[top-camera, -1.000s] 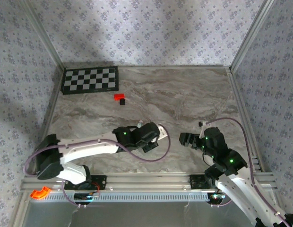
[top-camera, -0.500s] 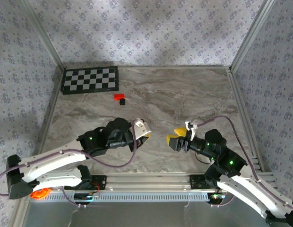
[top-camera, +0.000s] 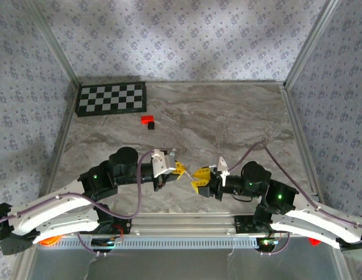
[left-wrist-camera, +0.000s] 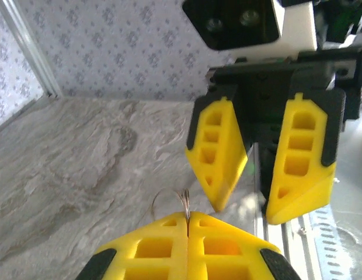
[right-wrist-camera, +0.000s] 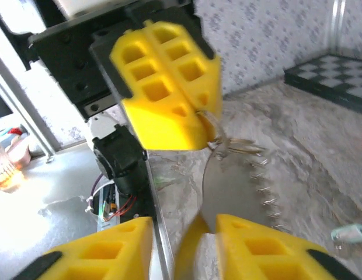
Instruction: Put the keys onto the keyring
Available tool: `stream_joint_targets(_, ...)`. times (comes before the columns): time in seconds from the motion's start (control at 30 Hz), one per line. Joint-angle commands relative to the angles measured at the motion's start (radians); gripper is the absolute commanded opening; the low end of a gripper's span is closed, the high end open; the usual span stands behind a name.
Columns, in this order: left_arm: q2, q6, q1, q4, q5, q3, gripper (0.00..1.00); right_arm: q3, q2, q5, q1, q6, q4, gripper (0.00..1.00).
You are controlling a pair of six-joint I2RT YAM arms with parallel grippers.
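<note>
The left gripper (top-camera: 182, 170) has its yellow fingers pressed fully together, pinching the thin pale beaded-chain keyring (right-wrist-camera: 264, 186). In the left wrist view, fine strands of it (left-wrist-camera: 182, 199) rise from between the fingertips. In the right wrist view, the chain hangs limp just below them. Directly opposite and almost tip to tip, the right gripper (top-camera: 198, 177) has its jaws narrowed but still apart. The gap between its yellow fingers (left-wrist-camera: 219, 151) is not empty. The chain runs into that gap, and blur there hides whether it touches.

What looks like the tiny flat pale silvery key (right-wrist-camera: 347, 233) lies on the grey marbled tabletop (top-camera: 228, 116), beyond the right gripper and well off to its side. It is too blurred to be sure.

This reads as a mid-air hand-over, with the left arm presenting the loop for the right to take. The next move calls for the right fingers to close on the hanging chain without tugging it out of the left's pinch.

A second ago the two grippers were well apart and the right jaws stood much wider. Since then the right arm has swung inward to meet the left.
</note>
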Motion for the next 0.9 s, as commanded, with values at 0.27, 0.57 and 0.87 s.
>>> stream_joint_targets(0.27,-0.043,0.029,0.005,0.054,0.164,0.034,0.0,0.052,-0.008,-0.004,0.08,-0.12,0.1,0.36)
stream_joint_targets(0.57,-0.049,0.018,0.005,0.07,0.223,0.044,0.0,0.056,-0.009,-0.026,0.092,-0.13,0.129,0.33)
stream_joint_targets(0.87,-0.056,0.003,0.005,0.089,0.257,0.042,0.0,0.054,-0.005,0.001,0.104,-0.129,0.147,0.32)
